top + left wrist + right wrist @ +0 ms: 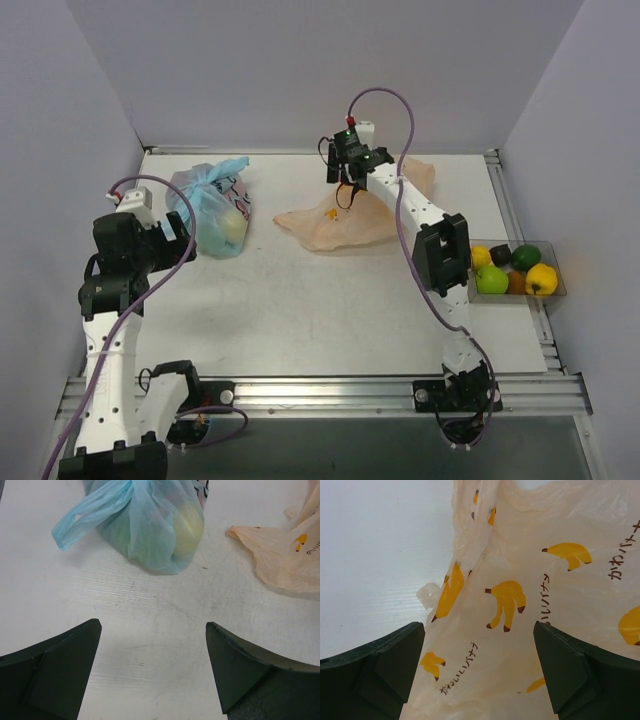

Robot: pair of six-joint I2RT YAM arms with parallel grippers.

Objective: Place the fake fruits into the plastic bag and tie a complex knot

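Note:
The peach-orange plastic bag (345,222) lies flat and crumpled at the table's far middle; its banana prints fill the right wrist view (530,605). My right gripper (346,190) hangs just over the bag's upper part, jaws wide open, the film spread beneath them and nothing pinched (479,630). The fake fruits (512,270), yellow, green and orange, sit in a clear tray at the right edge. My left gripper (154,630) is open over bare table, short of the bag's left corner (272,555). No knot shows on the peach bag.
A clear bag with light-blue tied handles (210,205) holding a yellow-green fruit lies at the left, right in front of the left gripper (150,530). The fruit tray (550,245) sits beside the right arm's elbow. Walls enclose the table on three sides.

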